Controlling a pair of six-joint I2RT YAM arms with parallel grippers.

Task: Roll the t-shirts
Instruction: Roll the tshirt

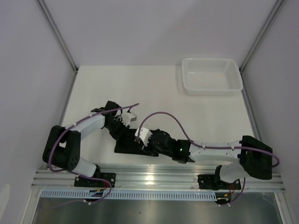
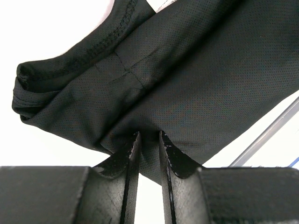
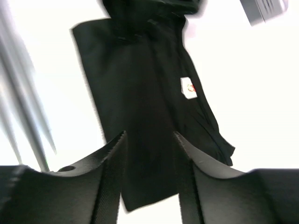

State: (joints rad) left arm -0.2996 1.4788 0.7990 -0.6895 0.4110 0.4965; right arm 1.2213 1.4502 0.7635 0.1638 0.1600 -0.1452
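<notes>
We found the black t-shirt (image 1: 125, 144) folded into a narrow band on the white table (image 1: 154, 93). It lay well apart from the white mesh basket (image 1: 212, 74), to the basket's left and nearer the arms than the basket was. A small light label (image 3: 188, 87) showed on the cloth.

The left gripper (image 2: 148, 136) sat at the end of the band, on the side away from the basket. Its jaws stood almost together with nothing pinched between them, and the creases in the cloth ran towards the fingertips (image 2: 134, 142).

The right gripper (image 3: 149, 135) hung over the band, nearer the arms' bases than the basket was. Its jaws stood wide apart with nothing between them, and the dark cloth showed below the gap. That view was blurred.
</notes>
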